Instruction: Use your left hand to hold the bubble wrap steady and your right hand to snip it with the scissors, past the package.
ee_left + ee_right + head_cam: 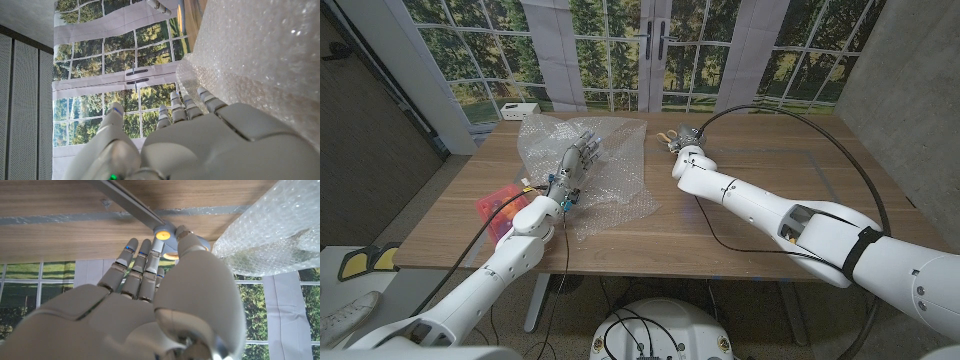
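Observation:
A crumpled sheet of clear bubble wrap lies on the left half of the wooden table. My left hand is held above the wrap with its fingers stretched out and holds nothing. An orange package shows at the wrap's left edge. Scissors with yellow-lined handles are in my right hand just right of the wrap. My right hand holds their handles with thumb and fingertips.
A white box stands at the table's far left corner. A black cable arcs over the right half of the table from my right arm. Windows stand behind the table.

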`<state>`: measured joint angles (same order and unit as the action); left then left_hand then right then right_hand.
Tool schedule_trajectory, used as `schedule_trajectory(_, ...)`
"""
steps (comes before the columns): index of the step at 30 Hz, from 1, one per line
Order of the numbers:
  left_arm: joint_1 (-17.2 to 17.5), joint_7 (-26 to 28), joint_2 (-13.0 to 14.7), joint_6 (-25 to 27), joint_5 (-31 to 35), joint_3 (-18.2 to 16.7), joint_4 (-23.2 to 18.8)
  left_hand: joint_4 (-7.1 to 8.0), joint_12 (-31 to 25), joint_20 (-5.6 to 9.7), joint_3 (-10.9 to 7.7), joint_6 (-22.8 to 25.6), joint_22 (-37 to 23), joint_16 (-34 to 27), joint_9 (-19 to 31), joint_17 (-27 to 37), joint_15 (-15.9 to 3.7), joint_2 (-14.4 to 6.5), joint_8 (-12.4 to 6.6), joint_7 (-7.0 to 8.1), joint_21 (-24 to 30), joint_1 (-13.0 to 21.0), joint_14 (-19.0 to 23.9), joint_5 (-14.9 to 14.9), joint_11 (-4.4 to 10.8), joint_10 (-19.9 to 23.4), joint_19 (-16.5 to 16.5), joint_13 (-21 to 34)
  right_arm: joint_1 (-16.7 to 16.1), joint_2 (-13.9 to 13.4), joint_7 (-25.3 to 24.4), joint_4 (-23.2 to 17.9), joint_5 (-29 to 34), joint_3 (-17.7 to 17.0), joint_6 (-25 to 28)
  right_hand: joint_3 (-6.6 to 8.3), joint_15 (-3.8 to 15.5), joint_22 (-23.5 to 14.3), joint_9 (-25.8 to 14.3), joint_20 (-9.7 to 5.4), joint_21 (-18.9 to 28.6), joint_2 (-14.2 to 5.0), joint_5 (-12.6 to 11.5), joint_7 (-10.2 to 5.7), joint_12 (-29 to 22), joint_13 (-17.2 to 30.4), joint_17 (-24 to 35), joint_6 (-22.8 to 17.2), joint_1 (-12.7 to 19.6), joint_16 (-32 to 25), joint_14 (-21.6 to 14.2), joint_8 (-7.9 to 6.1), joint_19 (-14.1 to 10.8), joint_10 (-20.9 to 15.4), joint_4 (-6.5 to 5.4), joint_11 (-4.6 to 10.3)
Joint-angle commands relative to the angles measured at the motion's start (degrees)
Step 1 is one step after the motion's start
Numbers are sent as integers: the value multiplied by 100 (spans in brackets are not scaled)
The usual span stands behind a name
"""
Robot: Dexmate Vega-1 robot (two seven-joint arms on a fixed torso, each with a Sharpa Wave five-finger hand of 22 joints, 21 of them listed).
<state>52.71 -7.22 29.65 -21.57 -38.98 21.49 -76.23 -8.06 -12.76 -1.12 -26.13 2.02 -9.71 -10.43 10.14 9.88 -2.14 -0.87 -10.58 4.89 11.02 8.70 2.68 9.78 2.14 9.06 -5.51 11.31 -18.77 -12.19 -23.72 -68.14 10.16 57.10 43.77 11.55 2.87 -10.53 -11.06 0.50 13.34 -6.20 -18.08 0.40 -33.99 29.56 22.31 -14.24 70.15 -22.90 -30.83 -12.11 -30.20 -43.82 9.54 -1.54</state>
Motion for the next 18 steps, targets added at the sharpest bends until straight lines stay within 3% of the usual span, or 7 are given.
schedule_trajectory(1,-61,-49,7,71,22,40,14,4,4,-7,30,23,-33,-4,0,16,-103,-39,-6,-4,7,-6,33,32,3,58,-5,32,-226,-342,88,-727,-17,-187,51,23,834,-30,-32,-45,36,9,-31,-21,-43,14,20,-35,41,27,-23,28,-50,-994,-46,969)
schedule_trajectory(18,-152,-113,5,117,40,82,30,3,8,-3,32,20,-32,-5,0,16,-103,-40,-4,-10,9,-8,37,33,19,51,-12,32,-519,-872,310,-1776,70,-345,77,24,872,-32,-33,-70,64,14,-70,-4,-69,18,51,3,50,41,-33,58,-112,-973,-46,975)
